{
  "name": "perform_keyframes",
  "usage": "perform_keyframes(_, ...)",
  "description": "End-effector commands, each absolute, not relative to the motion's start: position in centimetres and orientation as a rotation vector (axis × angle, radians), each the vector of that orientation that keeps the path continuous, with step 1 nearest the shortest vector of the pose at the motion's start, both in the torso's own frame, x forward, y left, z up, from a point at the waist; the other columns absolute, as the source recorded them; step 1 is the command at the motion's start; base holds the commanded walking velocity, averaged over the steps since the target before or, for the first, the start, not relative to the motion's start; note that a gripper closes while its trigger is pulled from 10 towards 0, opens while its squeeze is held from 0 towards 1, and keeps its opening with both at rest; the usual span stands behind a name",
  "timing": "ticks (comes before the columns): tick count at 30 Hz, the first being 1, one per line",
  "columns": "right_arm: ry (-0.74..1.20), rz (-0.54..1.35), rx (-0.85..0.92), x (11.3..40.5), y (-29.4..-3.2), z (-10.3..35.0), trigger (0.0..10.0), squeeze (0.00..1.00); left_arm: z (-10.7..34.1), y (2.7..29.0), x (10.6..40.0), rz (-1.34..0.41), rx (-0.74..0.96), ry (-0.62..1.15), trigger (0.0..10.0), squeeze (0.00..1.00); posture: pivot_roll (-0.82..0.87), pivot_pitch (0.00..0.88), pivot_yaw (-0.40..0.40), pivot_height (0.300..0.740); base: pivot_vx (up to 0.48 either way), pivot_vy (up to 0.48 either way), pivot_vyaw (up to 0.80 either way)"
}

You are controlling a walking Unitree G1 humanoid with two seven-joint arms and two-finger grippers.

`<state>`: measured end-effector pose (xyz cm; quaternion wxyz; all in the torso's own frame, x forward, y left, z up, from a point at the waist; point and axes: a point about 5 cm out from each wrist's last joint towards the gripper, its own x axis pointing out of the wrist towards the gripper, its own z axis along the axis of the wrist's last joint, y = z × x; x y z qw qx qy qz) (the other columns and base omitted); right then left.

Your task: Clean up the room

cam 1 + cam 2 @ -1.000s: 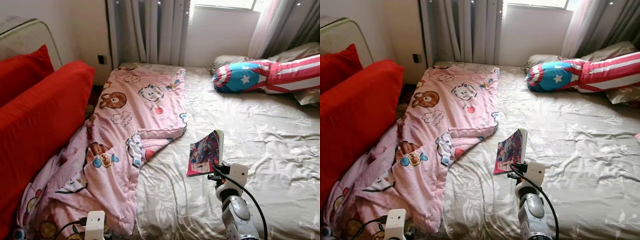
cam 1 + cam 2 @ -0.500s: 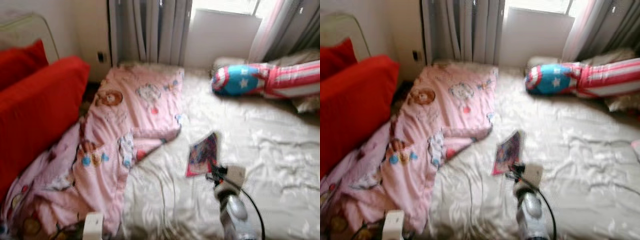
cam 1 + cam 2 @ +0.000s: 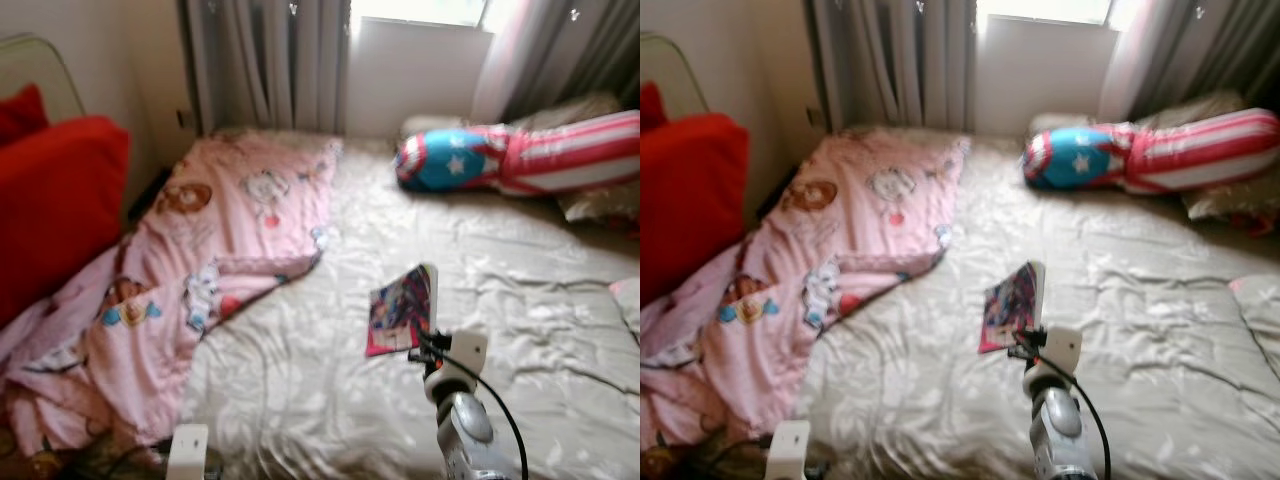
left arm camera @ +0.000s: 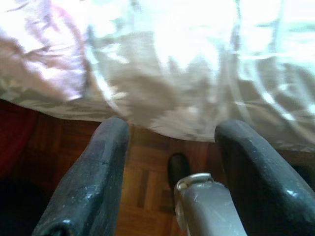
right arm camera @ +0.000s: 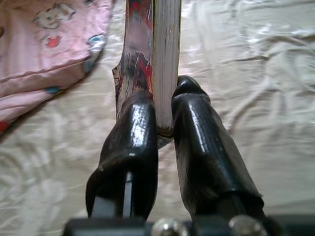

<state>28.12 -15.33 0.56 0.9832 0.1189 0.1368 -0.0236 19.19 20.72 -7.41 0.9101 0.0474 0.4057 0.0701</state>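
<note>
**Book pinched on edge above the bed — carry it off square**

- Book (image 3: 402, 308): colourful cover, held up on edge over the middle of the beige bed sheet (image 3: 520, 300), a little nearer than centre. Looks lifted clear of the sheet, though the head views are soft.
- Right gripper (image 5: 165, 110): both black fingers pressed onto the book's lower end, pages between them, cover facing left. Grip sits at one end only, so the far end is free to swing.
- Left gripper (image 4: 170, 142): fingers spread, holding nothing, low at the near edge of the bed with wooden floor below.
- Around: pink cartoon blanket (image 3: 210, 260) rumpled across the left side and spilling off the near-left corner; star-and-stripe pillow (image 3: 520, 155) far right by the window; red cushion (image 3: 55, 205) at far left.

Judgement on the step: book is being taken off the bed to tidy it away. Keep the pinch firm, the wrist level, and turn slowly so the book does not pivot or slip out. Blanket likely needs straightening afterwards.
</note>
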Motion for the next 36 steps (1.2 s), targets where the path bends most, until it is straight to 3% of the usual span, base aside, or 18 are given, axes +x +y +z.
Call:
perform_keyframes(1,0.237,-0.084,0.229,28.39,-16.52,1.12,10.0,0.00,-7.75,19.93,18.80,0.128,0.082,0.849,10.0,0.00,-0.01,0.000,-0.060,0.740,0.000,-0.435,0.00)
perform_keyframes(19,0.237,-0.087,0.229,28.37,-16.54,1.05,10.0,0.00,-7.91,20.12,18.42,0.130,0.088,0.862,10.0,0.00,-0.01,0.000,-0.060,0.740,0.000,-0.408,0.00)
perform_keyframes(36,0.237,-0.090,0.228,28.37,-16.57,1.03,10.0,0.00,-7.93,20.11,18.37,0.133,0.066,0.860,10.0,0.00,-0.01,0.000,-0.058,0.740,0.000,0.000,0.00)
